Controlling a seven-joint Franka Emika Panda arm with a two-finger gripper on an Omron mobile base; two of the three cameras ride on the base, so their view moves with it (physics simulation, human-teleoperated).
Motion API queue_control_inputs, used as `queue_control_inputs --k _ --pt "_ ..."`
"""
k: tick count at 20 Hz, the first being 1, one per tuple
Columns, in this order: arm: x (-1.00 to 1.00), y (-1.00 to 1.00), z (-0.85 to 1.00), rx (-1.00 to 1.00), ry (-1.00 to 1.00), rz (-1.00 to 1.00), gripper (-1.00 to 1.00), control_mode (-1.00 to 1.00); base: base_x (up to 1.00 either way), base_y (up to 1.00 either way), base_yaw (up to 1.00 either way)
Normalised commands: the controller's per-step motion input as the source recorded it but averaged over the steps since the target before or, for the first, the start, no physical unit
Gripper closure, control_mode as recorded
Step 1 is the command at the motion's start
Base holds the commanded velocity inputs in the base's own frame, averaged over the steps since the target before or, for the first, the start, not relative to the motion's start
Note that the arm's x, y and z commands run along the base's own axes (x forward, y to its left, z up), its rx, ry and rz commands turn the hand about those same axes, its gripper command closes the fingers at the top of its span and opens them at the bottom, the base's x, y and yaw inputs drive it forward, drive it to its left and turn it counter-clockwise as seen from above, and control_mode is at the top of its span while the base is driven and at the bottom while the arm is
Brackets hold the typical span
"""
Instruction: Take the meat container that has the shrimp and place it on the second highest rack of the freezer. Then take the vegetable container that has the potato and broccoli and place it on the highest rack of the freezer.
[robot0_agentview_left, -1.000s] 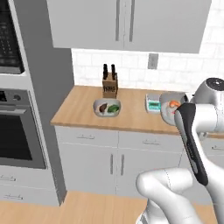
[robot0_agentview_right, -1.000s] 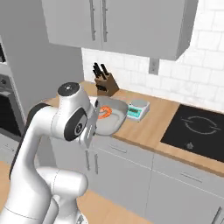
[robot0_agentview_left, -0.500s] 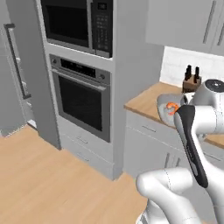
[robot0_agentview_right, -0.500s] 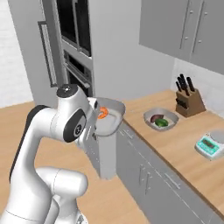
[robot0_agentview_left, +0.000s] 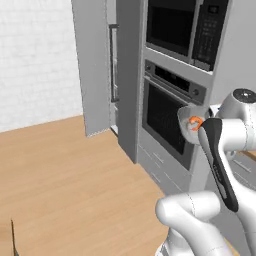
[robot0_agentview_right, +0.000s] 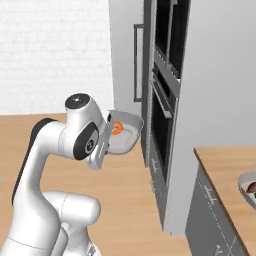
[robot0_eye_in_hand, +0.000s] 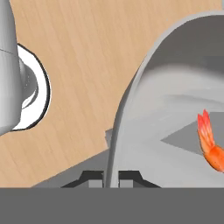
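Observation:
My gripper (robot0_eye_in_hand: 110, 177) is shut on the rim of the grey meat container (robot0_eye_in_hand: 131, 100), one finger on each side of the wall. The orange-pink shrimp (robot0_eye_in_hand: 209, 146) lies inside it. From the base, the meat container (robot0_agentview_right: 127, 135) with the shrimp (robot0_agentview_right: 116, 128) hangs in the air in front of the arm, level with the oven; the meat container (robot0_agentview_left: 186, 116) and shrimp (robot0_agentview_left: 195, 123) are half hidden by my wrist. The grey freezer (robot0_agentview_left: 92, 65) with its dark bar handle (robot0_agentview_left: 114, 62) stands ahead; its racks are hidden. The vegetable container (robot0_agentview_right: 249, 185) sits on the counter, cut off by the frame.
A built-in oven (robot0_agentview_left: 167, 117) with a microwave (robot0_agentview_left: 192, 25) above it stands right of the freezer (robot0_agentview_right: 125, 45). A wooden counter (robot0_agentview_right: 225, 165) with grey cabinets lies to the right. Open wooden floor (robot0_agentview_left: 60, 170) stretches left, up to a white brick wall (robot0_agentview_left: 35, 60).
The whole picture has swung from the counter to the oven and freezer, so the base has moved. The meat container stays held in front of the arm.

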Motion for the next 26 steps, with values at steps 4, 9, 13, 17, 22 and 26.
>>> queue_control_inputs --k 4,9,13,17,22,26 --pt "0.00 0.00 0.00 0.00 0.00 0.00 1.00 1.00 0.50 0.40 0.27" --pt "0.00 0.00 0.00 0.00 0.00 0.00 1.00 1.00 0.85 0.61 0.02" --pt "0.00 0.00 0.00 0.00 0.00 0.00 1.00 1.00 1.00 0.86 0.12" --pt "0.00 0.00 0.00 0.00 0.00 0.00 1.00 1.00 1.00 0.69 0.10" --pt "0.00 0.00 0.00 0.00 0.00 0.00 1.00 1.00 1.00 0.36 0.03" --pt "0.00 0.00 0.00 0.00 0.00 0.00 1.00 1.00 1.00 0.26 0.00"
